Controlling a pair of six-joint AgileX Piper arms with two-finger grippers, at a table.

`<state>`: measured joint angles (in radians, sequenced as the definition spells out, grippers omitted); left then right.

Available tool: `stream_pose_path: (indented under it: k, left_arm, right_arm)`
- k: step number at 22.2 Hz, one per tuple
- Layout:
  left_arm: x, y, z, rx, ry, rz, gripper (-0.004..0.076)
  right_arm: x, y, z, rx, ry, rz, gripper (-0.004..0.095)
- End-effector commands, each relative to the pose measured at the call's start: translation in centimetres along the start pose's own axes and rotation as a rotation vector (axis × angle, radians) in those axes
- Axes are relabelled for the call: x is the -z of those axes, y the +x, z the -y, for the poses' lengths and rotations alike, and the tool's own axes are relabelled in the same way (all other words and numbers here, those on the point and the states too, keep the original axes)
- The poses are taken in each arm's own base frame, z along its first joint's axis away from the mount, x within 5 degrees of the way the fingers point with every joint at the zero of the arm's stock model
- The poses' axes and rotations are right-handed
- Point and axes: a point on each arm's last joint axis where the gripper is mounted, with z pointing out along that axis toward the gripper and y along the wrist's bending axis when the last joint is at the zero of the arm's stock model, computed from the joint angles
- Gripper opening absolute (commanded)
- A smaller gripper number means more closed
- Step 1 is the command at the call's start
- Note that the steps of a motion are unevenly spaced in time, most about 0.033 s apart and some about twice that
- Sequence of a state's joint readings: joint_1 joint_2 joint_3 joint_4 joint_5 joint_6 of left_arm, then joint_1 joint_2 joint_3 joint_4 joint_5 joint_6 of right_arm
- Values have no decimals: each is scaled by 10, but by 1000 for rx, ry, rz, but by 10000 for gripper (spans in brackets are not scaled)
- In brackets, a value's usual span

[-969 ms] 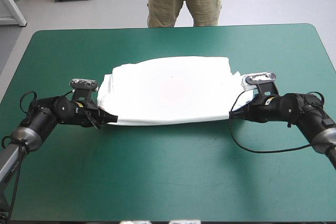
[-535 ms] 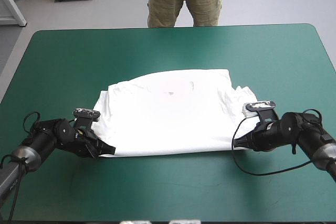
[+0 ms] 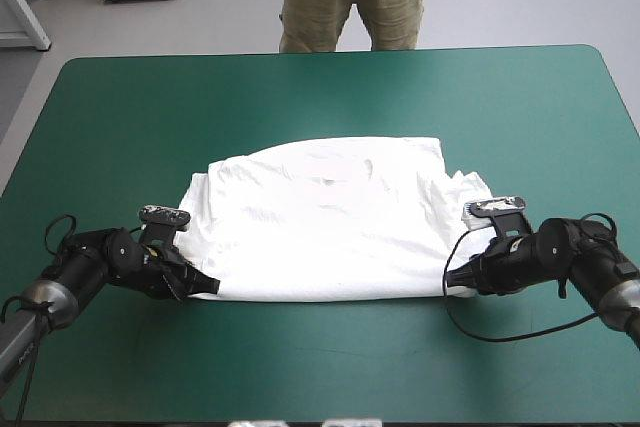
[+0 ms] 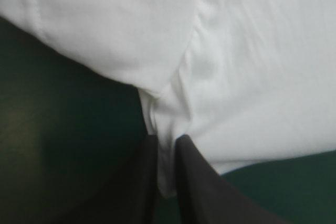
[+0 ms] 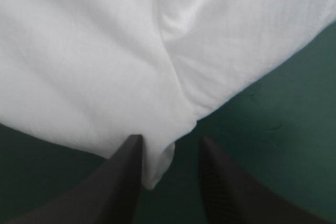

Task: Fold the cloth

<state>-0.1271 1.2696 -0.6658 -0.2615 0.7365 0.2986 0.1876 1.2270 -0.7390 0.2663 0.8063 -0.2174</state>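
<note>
T-shirt (image 3: 325, 222) lay spread on the teal-green cover (image 3: 320, 367), slightly toward 6 o'clock from the table's middle, with its near edge running straight across from side to side. At about 8 o'clock of the cloth, the left gripper (image 3: 203, 284) lay low on the table at that near edge. Its black fingers were pinched almost together on the corner, and the left wrist view showed a thin tongue of white fabric caught between them. At about 4 o'clock, the right gripper (image 3: 452, 285) was at the opposite near corner, but its fingers stood apart. The right wrist view showed the corner's tip lying loose in the gap, touching one finger at most, so it looked let go. Farther in, the body was smooth apart from light wrinkles. The left wrist view showed one layer lapping over another, which suggested a first fold had been laid down toward the robot. Toward 2 o'clock a rumpled bit, probably a sleeve, stuck out past the side edge. The far edge, at 12 o'clock, curved a little and lay well short of the table's far edge. By my reckoning the task was in its early-to-middle part: one fold was done, the left corner was not yet freed, and the broad rectangle needed further folds to become a compact bundle.
</note>
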Motion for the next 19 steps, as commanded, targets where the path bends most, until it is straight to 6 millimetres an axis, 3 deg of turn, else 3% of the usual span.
stream_pose_path:
  k: [1,3,4,8,10,11,13,16,19]
  left_arm:
    - [11,-5,3,-5,7,52,293]
    - [15,-4,4,-8,7,61,428]
    - [21,-4,5,-7,8,90,501]
    - [59,-25,13,35,31,309,514]
    - [72,-42,15,53,48,380,514]
    - [76,-47,15,50,48,393,514]
    - [85,-57,16,55,62,434,514]
    - [88,-59,17,59,69,445,514]
    - [88,-58,18,55,72,429,514]
  right_arm:
    - [20,-5,-2,22,8,99,552]
    - [35,-6,-4,42,25,158,558]
    - [53,-7,-6,48,46,220,557]
    - [118,-26,-2,8,215,441,554]
    - [125,-42,5,5,289,444,554]
    - [121,-51,6,8,294,432,554]
    - [94,-73,12,25,295,372,552]
    - [63,-89,21,17,293,313,510]
    - [27,-100,44,-37,296,235,484]
